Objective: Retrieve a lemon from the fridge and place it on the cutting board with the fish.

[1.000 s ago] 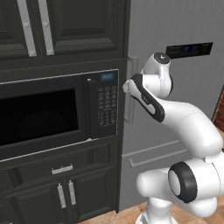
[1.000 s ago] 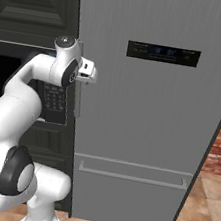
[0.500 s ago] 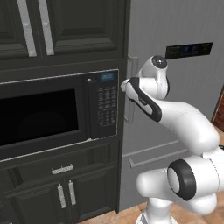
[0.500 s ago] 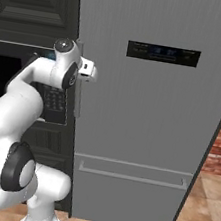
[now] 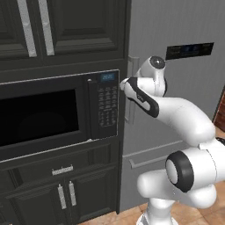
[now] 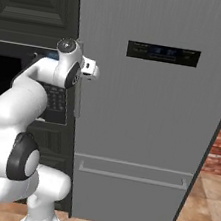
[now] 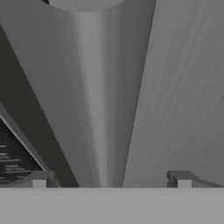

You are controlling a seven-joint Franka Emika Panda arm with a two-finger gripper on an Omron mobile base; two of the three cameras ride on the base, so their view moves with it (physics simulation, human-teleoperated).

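The fridge (image 6: 152, 114) stands shut right of the microwave (image 5: 57, 112), its long handle (image 7: 98, 109) running vertically along the door's left edge, between the spread fingertips (image 7: 41, 178) of the gripper (image 7: 111, 179), whose contact is unclear.

The tiled floor (image 6: 210, 199) (reddish-brown) carries the closed fridge (image 6: 151, 119) and dark cabinets (image 5: 57, 193).
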